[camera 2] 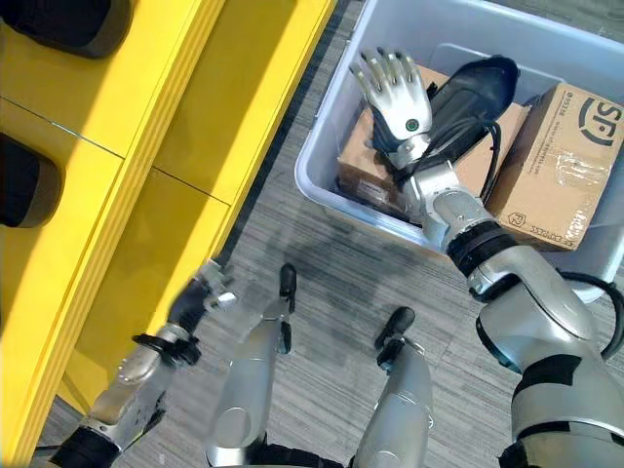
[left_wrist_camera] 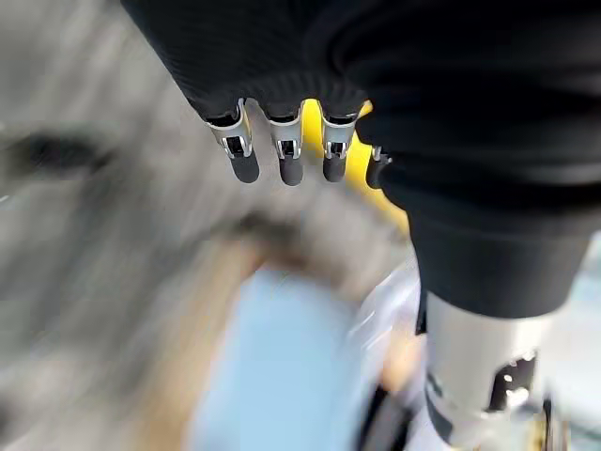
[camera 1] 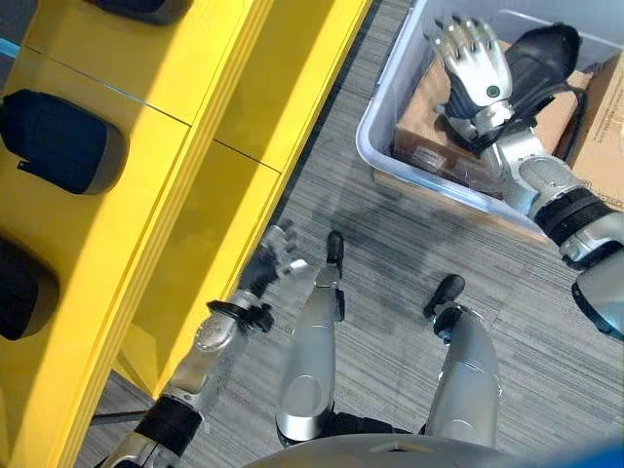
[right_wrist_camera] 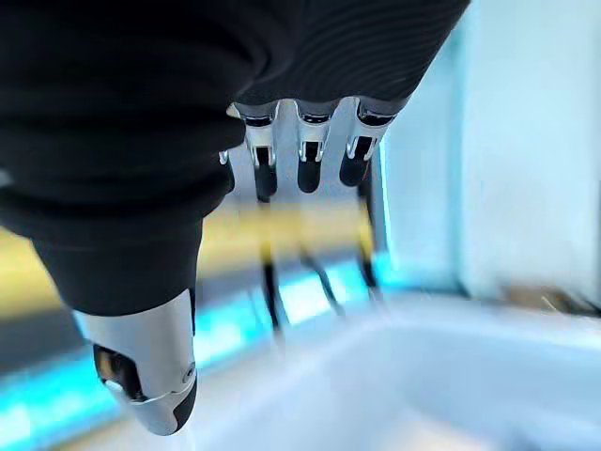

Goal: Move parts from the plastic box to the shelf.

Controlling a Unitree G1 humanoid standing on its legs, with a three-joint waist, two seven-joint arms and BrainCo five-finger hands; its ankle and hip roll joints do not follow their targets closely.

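From the left eye view, I have the right hand (camera 1: 475, 60) spread wide, fingers straight, hovering over the plastic box (camera 1: 385, 146) and gripping nothing; just under it inside the box lie a brown carton (camera 1: 429, 122) and a black part (camera 1: 544, 57), with a second carton (camera 1: 600, 107) at the box's far side from the shelf. The yellow shelf (camera 1: 185, 127) runs beside the box across a strip of grey carpet (camera 1: 390, 244), and it carries dark parts (camera 1: 58, 141) in its bays, so I judge some of the work done. My left hand (camera 1: 276, 255) hangs low, close to the shelf's front edge and well apart from the box, fingers loosely relaxed and empty. In the right eye view the same open right hand (camera 2: 400, 93) sits above the black part (camera 2: 468, 93), which rests across the carton (camera 2: 366, 161) beside the larger taped carton (camera 2: 556, 166); a black cord trails from my right wrist over the box contents. The left wrist view shows straight fingertips (left_wrist_camera: 285, 160) with nothing between them. The right wrist view shows extended fingertips (right_wrist_camera: 310, 160) and a free thumb (right_wrist_camera: 150, 381) above the pale box wall (right_wrist_camera: 526, 141). By my reading, at least one part remains in the box: grasping it and carrying it to the shelf are left.
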